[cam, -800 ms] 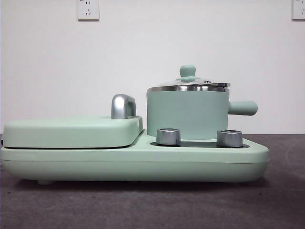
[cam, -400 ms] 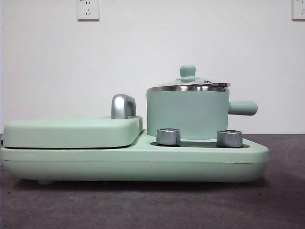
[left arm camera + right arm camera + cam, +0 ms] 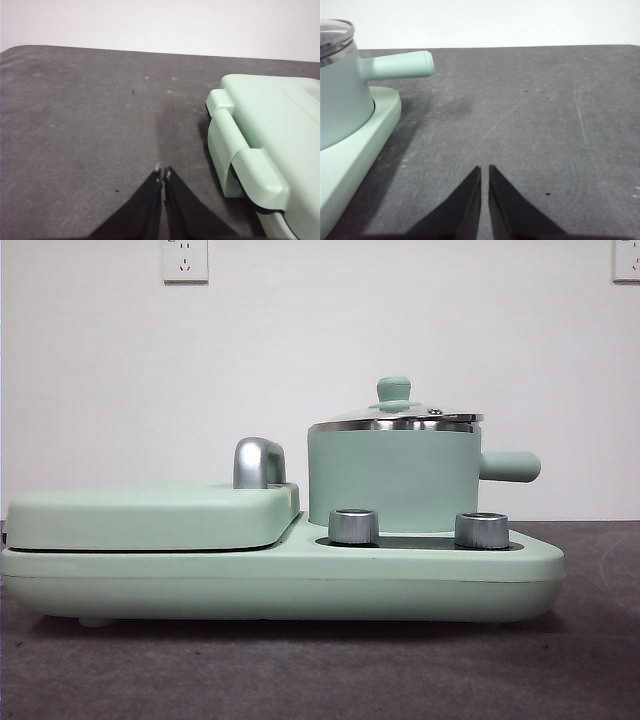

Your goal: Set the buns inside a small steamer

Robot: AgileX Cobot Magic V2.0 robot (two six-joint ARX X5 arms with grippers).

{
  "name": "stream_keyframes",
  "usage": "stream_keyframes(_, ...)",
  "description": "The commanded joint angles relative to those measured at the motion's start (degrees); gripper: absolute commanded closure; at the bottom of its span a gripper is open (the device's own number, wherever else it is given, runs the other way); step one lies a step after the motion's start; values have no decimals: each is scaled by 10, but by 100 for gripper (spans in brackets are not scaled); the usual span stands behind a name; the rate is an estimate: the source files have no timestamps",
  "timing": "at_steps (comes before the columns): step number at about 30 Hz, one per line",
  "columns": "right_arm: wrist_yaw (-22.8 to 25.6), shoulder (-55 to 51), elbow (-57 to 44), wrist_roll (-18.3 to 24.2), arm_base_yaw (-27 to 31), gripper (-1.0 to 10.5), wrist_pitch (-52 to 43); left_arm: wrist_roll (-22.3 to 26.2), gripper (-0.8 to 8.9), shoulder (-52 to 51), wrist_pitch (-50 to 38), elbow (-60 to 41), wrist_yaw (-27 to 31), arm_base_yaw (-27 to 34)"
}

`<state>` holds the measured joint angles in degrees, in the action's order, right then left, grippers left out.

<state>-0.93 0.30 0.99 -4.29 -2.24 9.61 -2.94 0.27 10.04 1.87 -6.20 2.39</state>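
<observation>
Sitting on the right half of a mint-green cooker base [image 3: 280, 585], the small steamer [image 3: 392, 480] has its lid [image 3: 395, 418] on, green knob up, and its stubby handle [image 3: 510, 467] pointing right. Two steel dials [image 3: 353, 526] stand on the base just in front of it. A flat griddle lid [image 3: 150, 515] with a chrome handle [image 3: 258, 462] covers the base's left half. No buns show in any view (they may be hidden). The left hand [image 3: 162, 174] hangs over the dark grey surface [image 3: 90, 125] beside the base's hinged end, jaws pressed together and empty. The right hand [image 3: 485, 170] hangs over bare surface well apart from the steamer's handle, jaws nearly touching, empty
</observation>
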Motion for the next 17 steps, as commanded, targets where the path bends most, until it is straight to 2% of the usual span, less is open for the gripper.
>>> stream_keyframes(1, 1, -1, -3, 4, 0, 923, -6, 5, 798, -1, 5, -11, -2, 1)
stream_keyframes(17, 1, -1, -3, 5, 0, 923, -6, 5, 798, -1, 5, -11, -2, 1)
